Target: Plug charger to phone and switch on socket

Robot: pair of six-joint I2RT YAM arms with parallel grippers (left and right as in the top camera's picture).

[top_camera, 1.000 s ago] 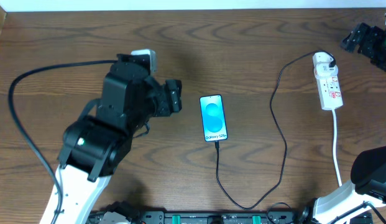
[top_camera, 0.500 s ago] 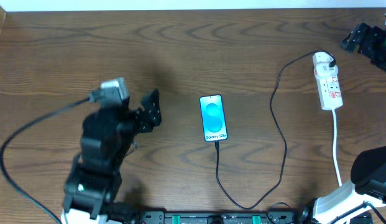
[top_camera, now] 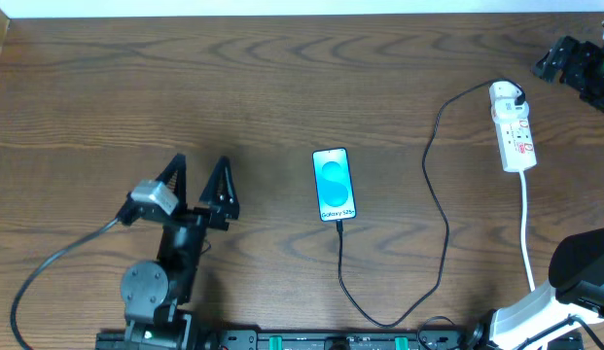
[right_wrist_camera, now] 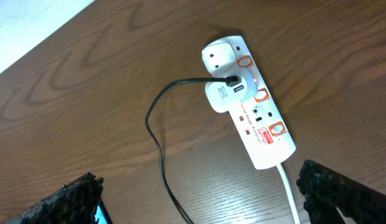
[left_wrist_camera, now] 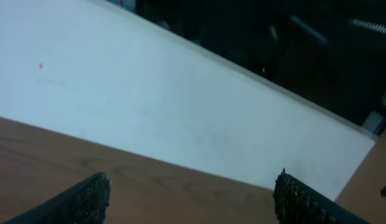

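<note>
Wooden table, charger plugged into phone

My overhead view looks straight down on the whole bench from well above. My right wrist view hangs closer, angled down at the socket, which overhead also shows at far right. My left wrist view sits well above the table, facing across the wood toward a white panel.
</note>
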